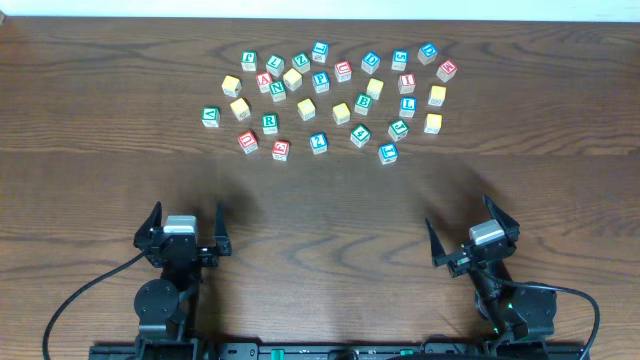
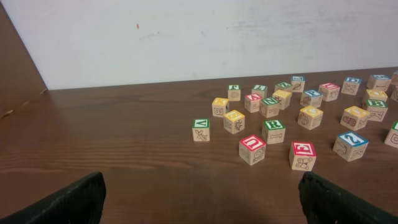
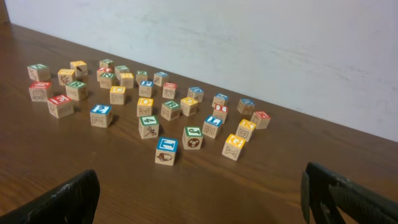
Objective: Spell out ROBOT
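Note:
Several wooden letter blocks with red, green, blue and yellow tops lie scattered at the far middle of the table [image 1: 330,90]. A green R block [image 1: 270,123] sits at the near left of the cluster; it also shows in the left wrist view [image 2: 273,131]. A blue T block [image 1: 388,153] is nearest the right arm, seen too in the right wrist view [image 3: 166,150]. My left gripper [image 1: 184,228] is open and empty near the front edge, far from the blocks. My right gripper [image 1: 468,232] is open and empty at the front right.
The brown wooden table [image 1: 330,210] spreads between the grippers and the blocks. A white wall [image 2: 205,34] runs behind the table's far edge. Black cables trail from both arm bases at the front.

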